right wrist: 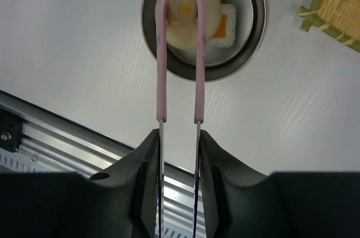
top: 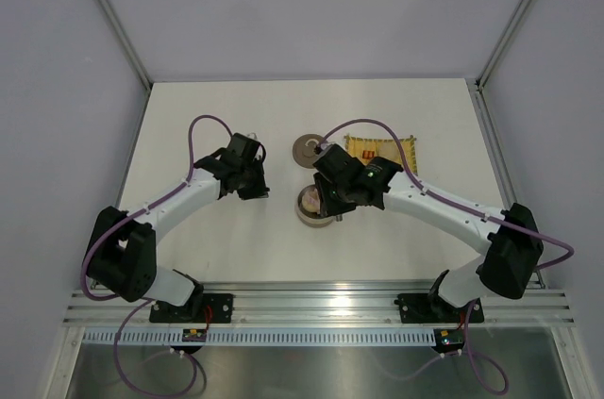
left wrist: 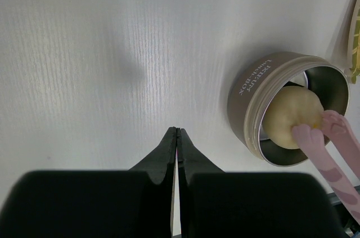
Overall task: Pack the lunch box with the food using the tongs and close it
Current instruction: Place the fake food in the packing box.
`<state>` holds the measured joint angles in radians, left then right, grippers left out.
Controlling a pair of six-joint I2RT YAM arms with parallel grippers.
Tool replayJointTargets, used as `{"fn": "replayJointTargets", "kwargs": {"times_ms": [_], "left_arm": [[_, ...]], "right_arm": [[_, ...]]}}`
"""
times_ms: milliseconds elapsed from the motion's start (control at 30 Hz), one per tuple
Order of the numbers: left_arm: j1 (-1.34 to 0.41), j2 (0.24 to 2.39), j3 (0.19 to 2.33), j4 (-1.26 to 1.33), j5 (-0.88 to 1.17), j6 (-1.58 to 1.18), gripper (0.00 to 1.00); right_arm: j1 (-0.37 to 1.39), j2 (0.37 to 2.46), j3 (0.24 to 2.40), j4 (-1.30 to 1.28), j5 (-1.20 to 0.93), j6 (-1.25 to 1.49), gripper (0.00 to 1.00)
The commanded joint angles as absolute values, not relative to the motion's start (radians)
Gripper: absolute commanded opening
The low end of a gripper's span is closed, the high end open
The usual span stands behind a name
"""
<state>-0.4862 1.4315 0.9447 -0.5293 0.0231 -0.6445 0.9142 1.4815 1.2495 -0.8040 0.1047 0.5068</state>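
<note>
The lunch box is a round beige tin, seen near table centre and from the side. Inside it lie a cream ball and a white-and-orange sushi piece. My right gripper holds the tongs, whose pink tips reach into the tin on either side of the ball, with a small yellow bit between them. The tongs also show at the right of the left wrist view. My left gripper is shut and empty, left of the tin. The disc lid lies behind the tin.
A yellow woven mat with red food pieces lies at the back right, its corner close to the tin. The aluminium rail runs along the near table edge. My right gripper hangs over the tin's right side.
</note>
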Motion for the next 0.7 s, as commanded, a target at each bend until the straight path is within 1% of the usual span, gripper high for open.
{"fn": "replayJointTargets", "kwargs": {"times_ms": [0,133,167,200,267,300,467,500,533,633,667], "left_arm": [[-0.485,1.394,0.937,-0.506,0.032,-0.643,0.00],[-0.485,1.394,0.936,-0.505,0.031,-0.643,0.00],[-0.485,1.396,0.934,-0.503,0.032,-0.643,0.00],[-0.483,1.396,0.936,-0.502,0.031,-0.643,0.00],[-0.485,1.397,0.934,-0.503,0.034,-0.641,0.00],[-0.485,1.397,0.934,-0.502,0.034,-0.641,0.00],[-0.483,1.396,0.931,-0.502,0.032,-0.640,0.00],[-0.483,1.396,0.931,-0.500,0.032,-0.640,0.00],[-0.485,1.397,0.931,-0.502,0.034,-0.640,0.00],[-0.483,1.405,0.934,-0.499,0.037,-0.640,0.00],[-0.483,1.405,0.933,-0.499,0.037,-0.640,0.00]], "right_arm": [[0.928,1.500,1.270,-0.765,0.077,0.522,0.00],[0.936,1.514,1.266,-0.764,0.066,0.525,0.00],[0.936,1.517,1.267,-0.764,0.066,0.523,0.03],[0.937,1.519,1.267,-0.765,0.069,0.525,0.15],[0.939,1.520,1.272,-0.767,0.074,0.526,0.28],[0.940,1.517,1.273,-0.769,0.081,0.528,0.36],[0.940,1.485,1.290,-0.790,0.130,0.535,0.39],[0.942,1.480,1.292,-0.793,0.150,0.535,0.40],[0.940,1.473,1.295,-0.799,0.159,0.537,0.45],[0.940,1.465,1.312,-0.811,0.183,0.531,0.51],[0.940,1.468,1.319,-0.816,0.186,0.528,0.51]]}}
